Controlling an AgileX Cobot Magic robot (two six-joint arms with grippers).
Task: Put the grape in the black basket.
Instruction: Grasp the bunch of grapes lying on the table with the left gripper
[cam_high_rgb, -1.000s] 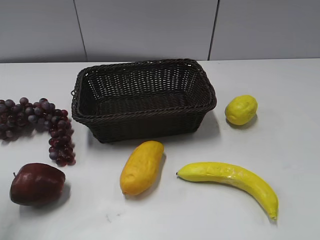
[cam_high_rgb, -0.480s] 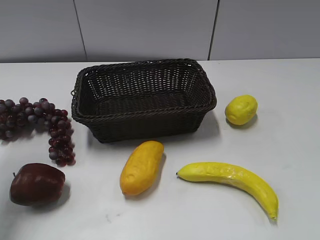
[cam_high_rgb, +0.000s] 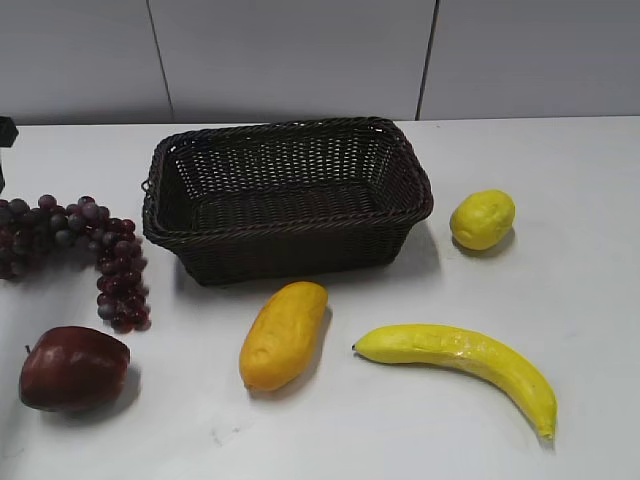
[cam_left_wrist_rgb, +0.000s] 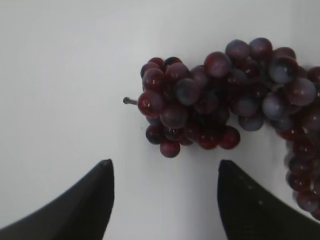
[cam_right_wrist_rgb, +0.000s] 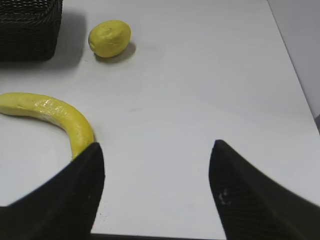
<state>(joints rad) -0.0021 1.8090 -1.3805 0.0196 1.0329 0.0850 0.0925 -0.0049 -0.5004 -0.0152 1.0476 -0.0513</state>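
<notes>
Grape: long floppy bunch of small round dark purple-red grapes (cam_high_rgb: 75, 250), some greyish, lying on the white table (cam_high_rgb: 560, 300) at the far left, just beside the left wall of the basket and behind a large dark red apple (cam_high_rgb: 73, 367).
Basket: rectangular dark brown-black woven wicker basket (cam_high_rgb: 288, 200) with braided rim, nothing seen inside it.
Left gripper: left gripper (cam_left_wrist_rgb: 165, 192) hangs over the stem end of the bunch, its two dark fingers spread wide with nothing between them; only a dark edge of it shows at the left border of the exterior view.
Right gripper: right gripper (cam_right_wrist_rgb: 156, 192) also spread and holding nothing, over bare table near a curved yellow banana (cam_right_wrist_rgb: 52, 117) and a small round yellow lemon (cam_right_wrist_rgb: 109, 38).
Other fruit: an oblong orange-yellow mango (cam_high_rgb: 284, 333) lies in front of the basket.
Step in hand: judged to be the approach to the pick.
Doing it well: centre the fingers across the thick clump near the short stem, not a single berry; descend until they straddle it, then close firmly, since the loose tail will likely dangle and could catch the rim.
</notes>
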